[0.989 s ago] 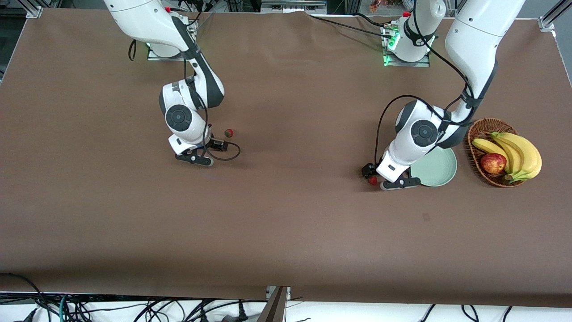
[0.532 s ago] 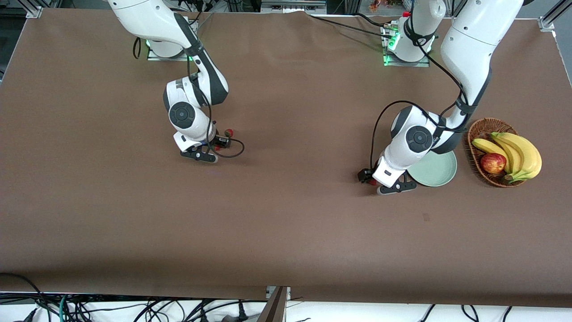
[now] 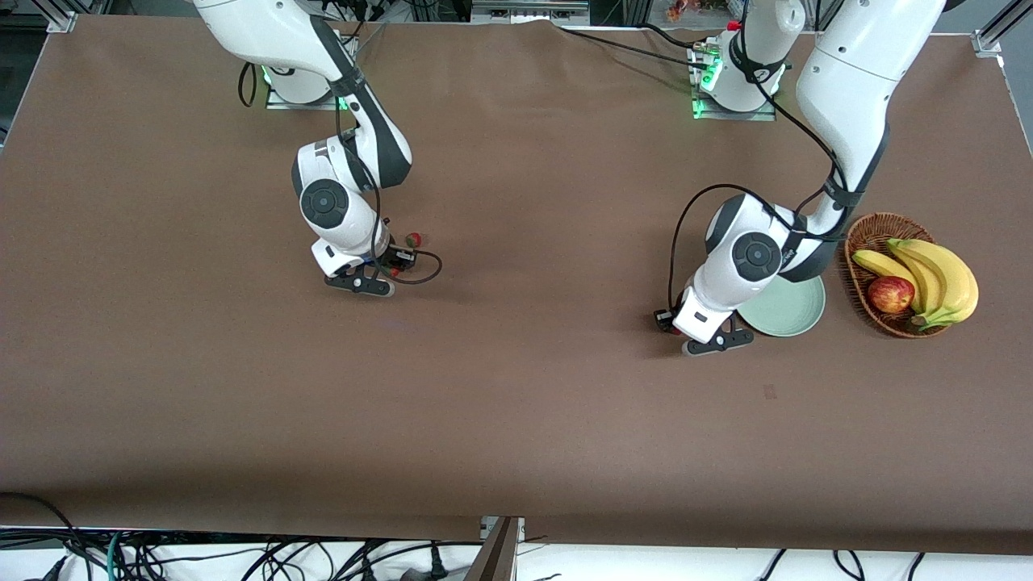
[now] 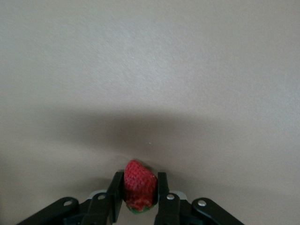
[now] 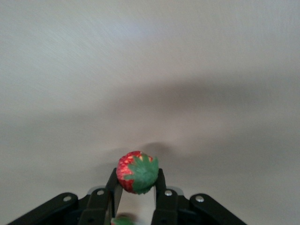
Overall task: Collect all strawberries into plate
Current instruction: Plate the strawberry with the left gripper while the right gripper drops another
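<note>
My left gripper [image 3: 676,328] is low over the table beside the pale green plate [image 3: 795,311], on the side toward the right arm's end. It is shut on a red strawberry [image 4: 138,190], which the hand hides in the front view. My right gripper [image 3: 387,273] is low over the table at the right arm's end. It is shut on a strawberry with a green cap [image 5: 137,172], held at the fingertips [image 5: 160,180]. A third strawberry [image 3: 413,240] lies loose on the cloth next to that gripper, farther from the front camera. The plate holds nothing.
A brown wicker basket [image 3: 876,226] with bananas [image 3: 940,274] and a red apple [image 3: 890,294] stands beside the plate toward the left arm's end. A brown cloth [image 3: 524,403] covers the table. Cables loop from both wrists.
The left hand has shifted over the strawberry beside the plate and now covers it in the front view. The right hand has moved toward the loose strawberry, then slightly back.
</note>
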